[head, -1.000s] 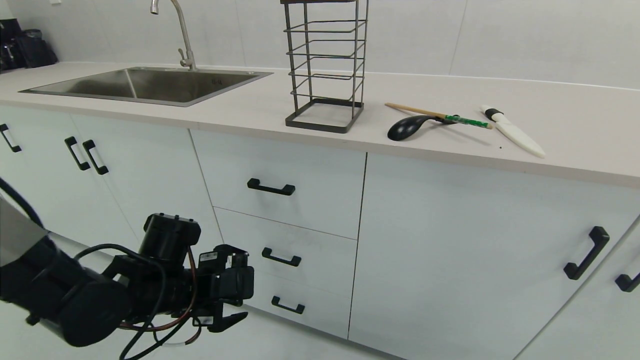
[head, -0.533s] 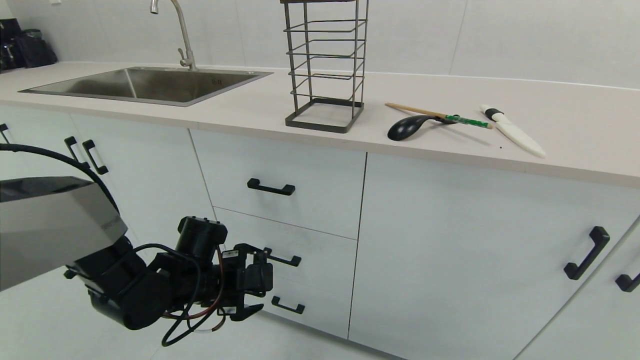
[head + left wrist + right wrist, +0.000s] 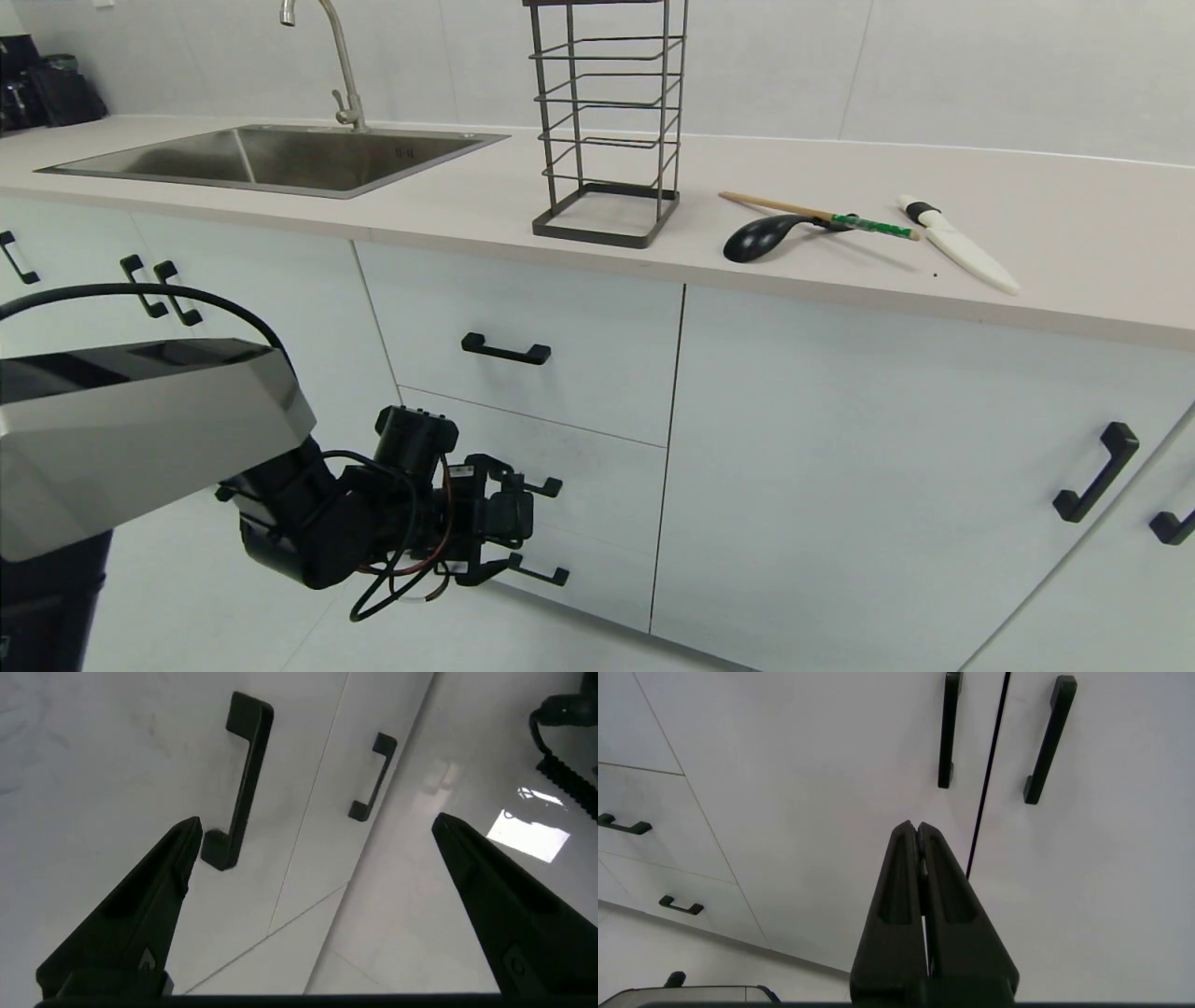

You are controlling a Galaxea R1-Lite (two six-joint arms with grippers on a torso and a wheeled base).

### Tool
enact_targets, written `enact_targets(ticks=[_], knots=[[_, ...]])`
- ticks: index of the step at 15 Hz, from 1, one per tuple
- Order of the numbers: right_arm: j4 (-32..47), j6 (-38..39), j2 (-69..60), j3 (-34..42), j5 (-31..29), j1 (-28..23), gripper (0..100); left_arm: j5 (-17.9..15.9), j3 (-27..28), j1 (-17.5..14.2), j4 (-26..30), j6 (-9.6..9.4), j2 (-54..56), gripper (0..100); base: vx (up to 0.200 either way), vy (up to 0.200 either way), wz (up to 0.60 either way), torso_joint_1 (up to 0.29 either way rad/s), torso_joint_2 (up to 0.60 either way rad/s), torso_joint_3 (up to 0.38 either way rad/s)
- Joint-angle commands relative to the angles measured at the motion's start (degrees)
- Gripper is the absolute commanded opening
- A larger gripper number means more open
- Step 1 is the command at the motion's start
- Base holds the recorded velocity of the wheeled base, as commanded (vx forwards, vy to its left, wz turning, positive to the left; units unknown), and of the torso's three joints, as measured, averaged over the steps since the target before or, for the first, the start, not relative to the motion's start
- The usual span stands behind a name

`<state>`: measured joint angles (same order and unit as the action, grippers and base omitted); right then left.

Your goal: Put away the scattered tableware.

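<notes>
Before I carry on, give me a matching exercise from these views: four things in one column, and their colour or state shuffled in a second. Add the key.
Column one:
1. spoon
2. knife
3. left end effector
4. right end effector

Column two:
A. shut, facing cupboard doors
B. black, lying on the counter to the right of the wire rack
C. open, in front of drawer handles
D. white with a black band

Pairs: 1-B, 2-D, 3-C, 4-A
</notes>
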<state>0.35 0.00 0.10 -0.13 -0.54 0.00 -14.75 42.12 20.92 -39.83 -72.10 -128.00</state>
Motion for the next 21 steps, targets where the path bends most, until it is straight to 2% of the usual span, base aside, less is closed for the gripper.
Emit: enact_targets(ticks=[1,7,15,18,21], knots=[[0.0,0.0,-0.01,-0.04,0.01,0.0,0,-0.02,2.88,-0.18,-0.78,-0.06,-3.75,100,0.0,0.0,0.0,0.0,0.0,0.0],[0.0,0.0,0.08,-0.04,0.01,0.0,0,-0.1,7.72,-0.09,-1.13,0.02,-7.61,100,0.0,0.0,0.0,0.0,0.0,0.0],[0.0,0.0,0.08,0.05,0.01,0.0,0,-0.1,10.7,0.97,-1.04,0.11,-13.68,100,0.0,0.0,0.0,0.0,0.0,0.0],[0.0,0.0,0.08,-0.04,0.01,0.0,0,-0.1,10.44,1.67,-0.87,0.02,-14.38,100,0.0,0.0,0.0,0.0,0.0,0.0],[0.0,0.0,0.08,-0.04,0.01,0.0,0,0.16,5.61,1.58,-0.78,-0.06,-12.36,100,0.0,0.0,0.0,0.0,0.0,0.0]])
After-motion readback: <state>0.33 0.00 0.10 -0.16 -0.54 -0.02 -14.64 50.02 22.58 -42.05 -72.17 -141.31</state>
